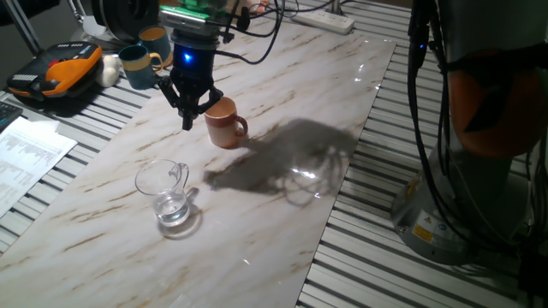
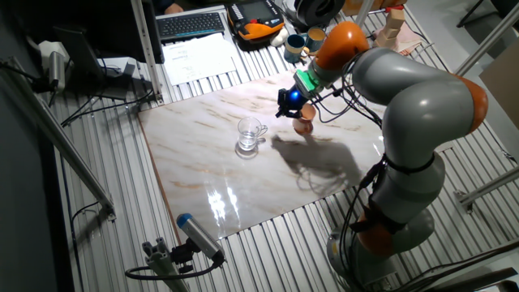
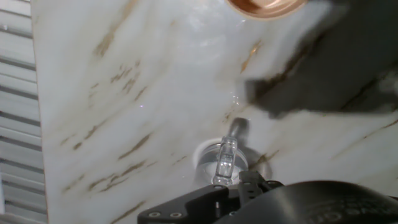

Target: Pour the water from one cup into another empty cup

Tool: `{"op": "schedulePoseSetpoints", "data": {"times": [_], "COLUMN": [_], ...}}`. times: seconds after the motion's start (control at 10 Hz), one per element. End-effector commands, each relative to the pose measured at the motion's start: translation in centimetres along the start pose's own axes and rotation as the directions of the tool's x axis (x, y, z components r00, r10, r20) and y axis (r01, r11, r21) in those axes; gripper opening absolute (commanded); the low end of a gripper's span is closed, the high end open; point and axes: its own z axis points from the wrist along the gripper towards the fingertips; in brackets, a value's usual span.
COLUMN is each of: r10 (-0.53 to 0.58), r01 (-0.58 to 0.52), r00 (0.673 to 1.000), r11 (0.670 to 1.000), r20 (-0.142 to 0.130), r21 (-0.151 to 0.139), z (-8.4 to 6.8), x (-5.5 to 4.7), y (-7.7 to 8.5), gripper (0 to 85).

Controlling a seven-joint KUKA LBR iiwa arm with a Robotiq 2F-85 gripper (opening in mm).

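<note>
The glass cup [image 1: 167, 192] stands upright on the marble slab [image 1: 282, 197], its handle to the right and a little water [image 1: 175, 211] at its bottom. The terracotta empty cup [image 1: 224, 122] stands upright farther back. My gripper [image 1: 193, 115] hangs just left of the terracotta cup and above the slab, shut and holding nothing. It is well apart from the glass cup. In the other fixed view the gripper [image 2: 288, 105] sits between glass cup [image 2: 249, 136] and terracotta cup [image 2: 304, 124]. The hand view shows the glass cup [image 3: 222, 163] low and the terracotta rim [image 3: 264, 6] at the top.
A teal mug [image 1: 135, 65] and another mug [image 1: 155, 38] stand behind the slab at the back left, beside an orange-and-black device [image 1: 56, 73]. Papers [image 1: 26, 154] lie at the left. A power strip [image 1: 330, 19] lies at the back; the robot base [image 1: 445, 205] stands on the right.
</note>
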Motion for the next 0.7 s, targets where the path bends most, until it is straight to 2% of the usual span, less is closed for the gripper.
{"op": "schedulePoseSetpoints", "data": {"times": [0.0, 0.1, 0.2, 0.4, 0.5, 0.6], "r10": [0.002, 0.004, 0.012, -0.003, -0.016, -0.019], "r01": [-0.002, -0.004, -0.012, 0.003, 0.018, 0.021], "r00": [1.000, 1.000, 1.000, 1.000, 1.000, 0.999], "r11": [1.000, 1.000, 1.000, 0.999, 0.998, 0.997], "r20": [0.005, 0.008, 0.002, -0.016, -0.019, -0.033], "r21": [0.005, 0.020, 0.020, 0.039, 0.066, 0.077], "z": [0.00, 0.06, 0.00, 0.03, 0.21, 0.34], "x": [-0.03, -0.10, -0.12, -0.41, -0.61, -0.72], "y": [-0.01, 0.00, -0.07, -0.34, -0.38, -0.35], "gripper": [0.0, 0.0, 0.0, 0.0, 0.0, 0.0]}}
